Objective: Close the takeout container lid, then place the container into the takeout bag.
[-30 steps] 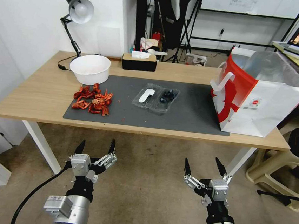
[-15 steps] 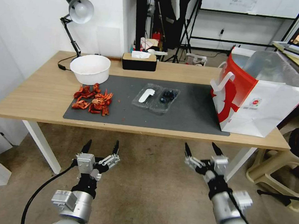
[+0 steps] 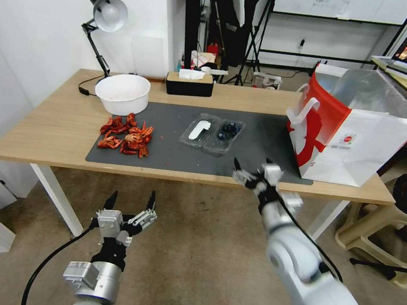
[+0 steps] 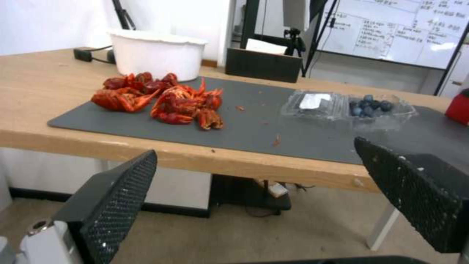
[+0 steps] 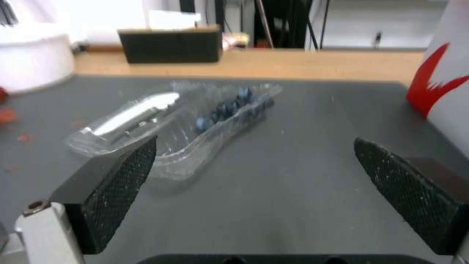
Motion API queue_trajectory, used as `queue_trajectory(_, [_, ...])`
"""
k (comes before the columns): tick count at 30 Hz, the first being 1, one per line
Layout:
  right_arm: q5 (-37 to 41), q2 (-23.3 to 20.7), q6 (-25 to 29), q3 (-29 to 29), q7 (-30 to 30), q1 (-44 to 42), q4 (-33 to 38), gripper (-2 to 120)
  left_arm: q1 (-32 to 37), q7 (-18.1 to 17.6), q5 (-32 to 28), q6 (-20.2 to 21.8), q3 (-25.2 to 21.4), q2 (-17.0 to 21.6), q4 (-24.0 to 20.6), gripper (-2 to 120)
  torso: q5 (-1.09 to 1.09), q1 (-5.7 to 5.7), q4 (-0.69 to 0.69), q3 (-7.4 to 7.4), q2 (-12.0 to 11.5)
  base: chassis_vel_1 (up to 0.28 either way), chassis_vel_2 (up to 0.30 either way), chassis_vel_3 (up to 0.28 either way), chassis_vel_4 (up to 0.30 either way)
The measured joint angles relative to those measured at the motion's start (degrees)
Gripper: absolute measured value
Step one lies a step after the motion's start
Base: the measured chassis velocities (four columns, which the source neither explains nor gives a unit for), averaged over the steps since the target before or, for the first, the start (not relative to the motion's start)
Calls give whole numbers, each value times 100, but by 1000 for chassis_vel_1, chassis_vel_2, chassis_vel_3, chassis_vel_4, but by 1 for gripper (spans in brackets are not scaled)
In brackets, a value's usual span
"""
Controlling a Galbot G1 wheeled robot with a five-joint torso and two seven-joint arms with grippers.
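Right gripper: raised to the table's front edge, over the near border of the mat, fingers spread wide and holding nothing; the container lies beyond its tips, apart from it.
Left gripper: parked low in front of the table, above the floor, fingers wide apart and empty.
Container: lying open and flat near the middle of the mat, tray half toward the bag, dark blue berries inside.
Lid: folded back flat on the mat beside the tray, on the side toward the crayfish, with a white spoon-shaped piece on it.
Bag: standing upright and open-topped at the right end of the table, one corner on the mat, silvery lining showing, well apart from the container.
Mat: dark grey, covering the middle of the wooden table.
Crayfish: a red pile on the mat's left end, just in front of the white bowl.
Tissue box: black, at the table's back edge behind the mat.
Lamp: at the back left corner, head turned toward the table.
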Motion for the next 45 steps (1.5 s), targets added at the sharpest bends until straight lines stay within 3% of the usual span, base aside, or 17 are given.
queue_trajectory(6, [671,166,-933,-558,880,1092,-425,100,-42,143,-48,-41,-94,39,102,100,-2,0,-1,0,1,0,0,0,0])
queue_trajectory(17, [1301,398,-1885,-1182,2192,2131,-1157,100,-184,546,-270,-49,-275,348,244,100,-1,0,-1,0,1,0,0,0,0])
queue_trajectory(30, [1398,493,-1945,-1371,2409,2307,-1570,100,-182,552,-289,-128,-251,279,317,100,-1,0,-1,0,1,0,0,0,0])
queue_trajectory(45, [1614,403,-1913,-1095,2458,2149,-1651,100,-312,401,-279,-267,-198,283,498,100,-1,-1,-1,-1,1,0,0,0,0])
